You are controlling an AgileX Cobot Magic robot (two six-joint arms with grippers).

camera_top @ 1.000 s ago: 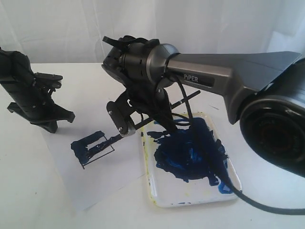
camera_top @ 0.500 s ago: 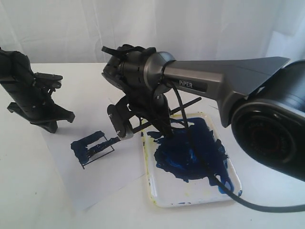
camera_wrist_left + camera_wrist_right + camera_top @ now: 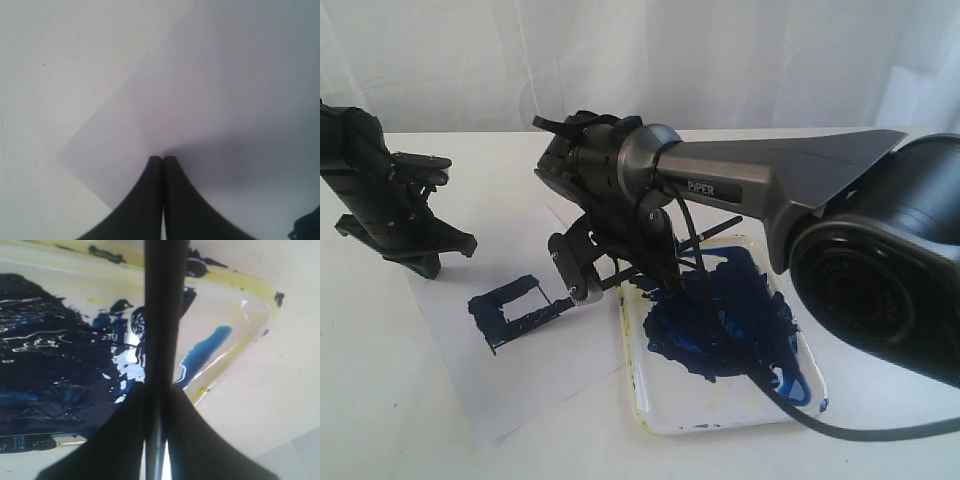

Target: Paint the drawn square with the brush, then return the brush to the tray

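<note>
The drawn square [image 3: 517,306] sits on a white paper sheet [image 3: 520,380]; dark blue is smeared along its far and left sides and its middle is white. My right gripper [image 3: 657,265] hangs over the tray's far-left edge, shut on the brush [image 3: 718,226]. The brush slants down to the left, and its tip touches the square's near-left corner. In the right wrist view the brush [image 3: 160,315] runs between the closed fingers of the right gripper [image 3: 159,392], above the tray [image 3: 235,345]. The tray [image 3: 720,418] holds a big blue blotch. My left gripper [image 3: 424,266] is shut and empty, its tips [image 3: 162,159] resting on the paper [image 3: 215,90].
The right arm's long grey link [image 3: 790,180] and its black cable [image 3: 840,432] cross above the tray. The left arm [image 3: 370,190] stands at the paper's far-left corner. A white curtain hangs behind the white table [image 3: 390,420].
The right arm has sunk a little and swung, dragging the brush tip a little toward the square's near side. The left arm has not moved.
</note>
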